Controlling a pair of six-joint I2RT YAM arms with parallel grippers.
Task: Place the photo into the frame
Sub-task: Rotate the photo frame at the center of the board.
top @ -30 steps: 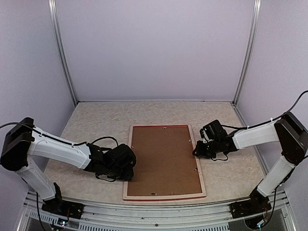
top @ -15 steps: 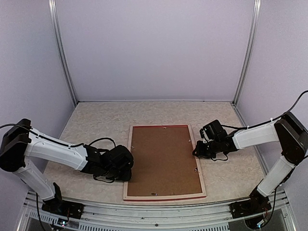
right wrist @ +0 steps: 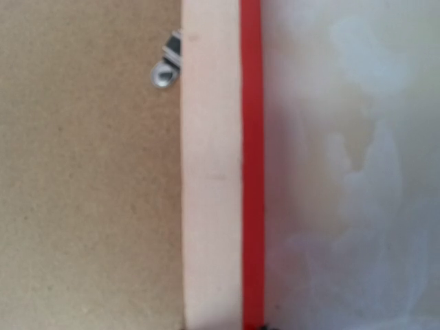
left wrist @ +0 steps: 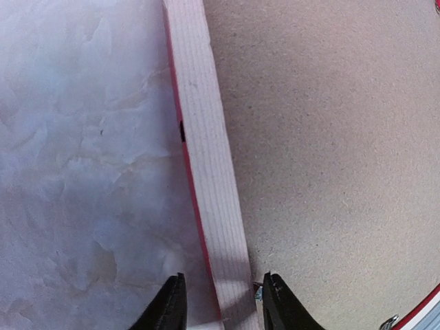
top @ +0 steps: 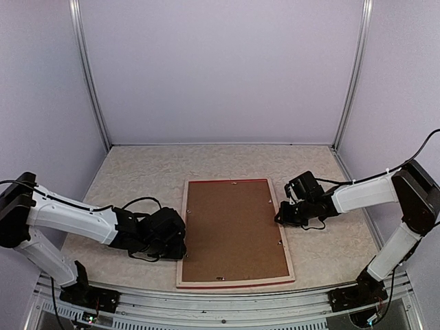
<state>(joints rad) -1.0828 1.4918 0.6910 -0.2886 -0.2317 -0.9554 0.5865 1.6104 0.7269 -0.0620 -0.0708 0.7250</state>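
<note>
Both sides of the frame (top: 287, 261) are flanked: left gripper (left wrist: 223, 282) straddles one, unclenched; right gripper (top: 282, 217) grip cannot be told; steadying evenly seems wisest

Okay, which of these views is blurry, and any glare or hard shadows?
Right wrist view: soft and out of focus, the frame rail and metal clip smeared. Left wrist view: sharp, wood grain readable. Top external view: even, diffuse light, only faint shadows, no glare.
</note>
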